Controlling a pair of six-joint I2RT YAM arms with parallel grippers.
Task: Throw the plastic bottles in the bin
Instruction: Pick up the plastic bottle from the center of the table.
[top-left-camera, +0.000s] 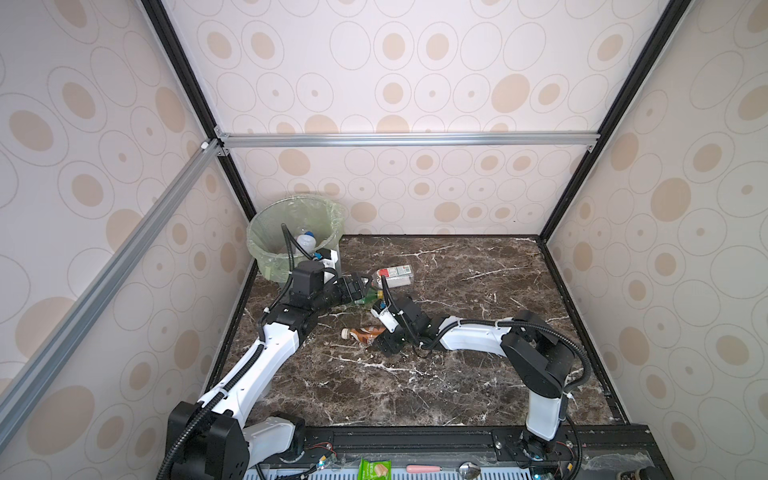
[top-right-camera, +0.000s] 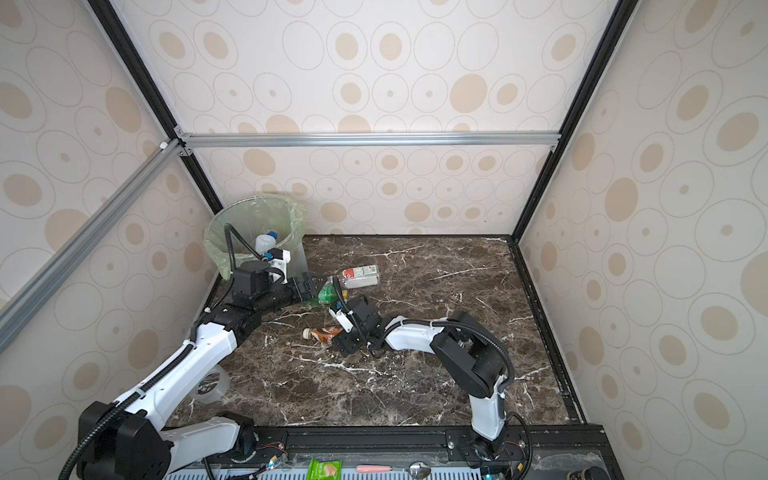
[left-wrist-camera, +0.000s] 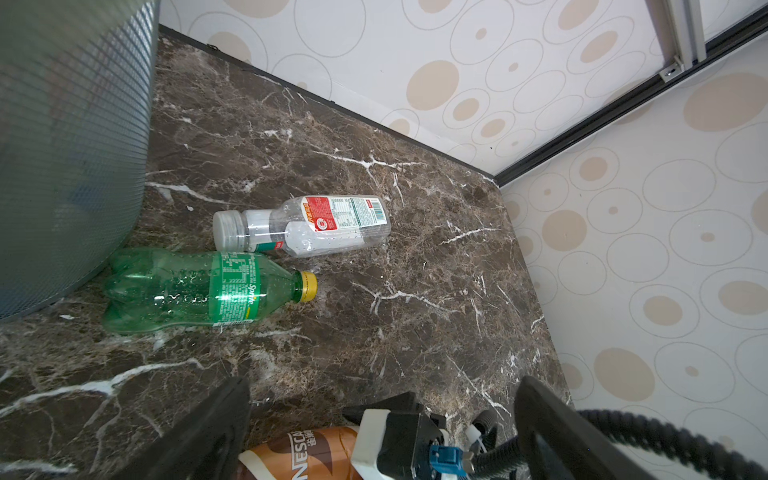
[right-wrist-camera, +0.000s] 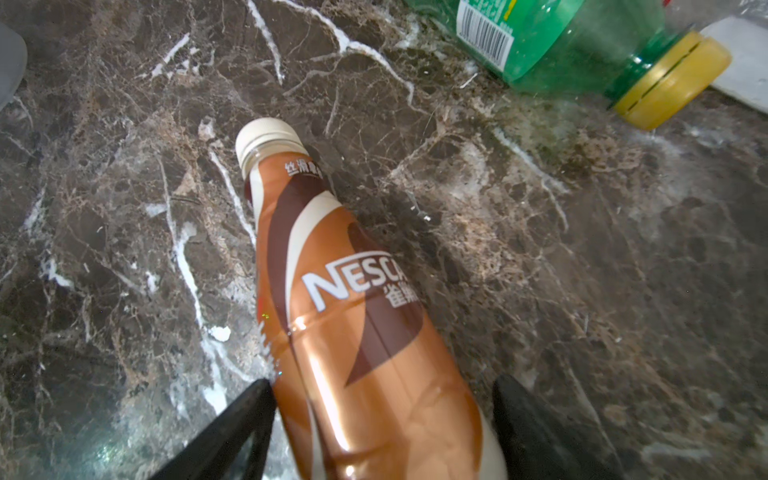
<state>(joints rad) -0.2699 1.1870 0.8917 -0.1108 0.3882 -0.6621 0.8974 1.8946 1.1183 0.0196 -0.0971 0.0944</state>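
Note:
A brown-labelled bottle (right-wrist-camera: 357, 316) with a cream cap lies on the marble table (top-left-camera: 457, 374). My right gripper (right-wrist-camera: 382, 384) straddles its wide end: one finger touches it, the other stands a little off. In both top views the same bottle (top-left-camera: 361, 333) (top-right-camera: 322, 333) lies mid-table. A green bottle (left-wrist-camera: 187, 291) with a yellow cap and a clear bottle (left-wrist-camera: 307, 226) with a red-white label lie beside the bin (top-left-camera: 266, 249). One clear blue-capped bottle (top-left-camera: 307, 240) lies inside the bin. My left gripper (top-left-camera: 361, 286) hangs wide open and holds nothing, near the green bottle (top-left-camera: 368, 296).
The bin (top-right-camera: 216, 245) fills the far left corner against the patterned walls. A roll of clear tape (top-right-camera: 212, 386) lies under my left arm. A green packet (top-left-camera: 374, 469) and a pink-handled spoon (top-left-camera: 440, 468) rest on the front ledge. My two wrists are close together mid-table.

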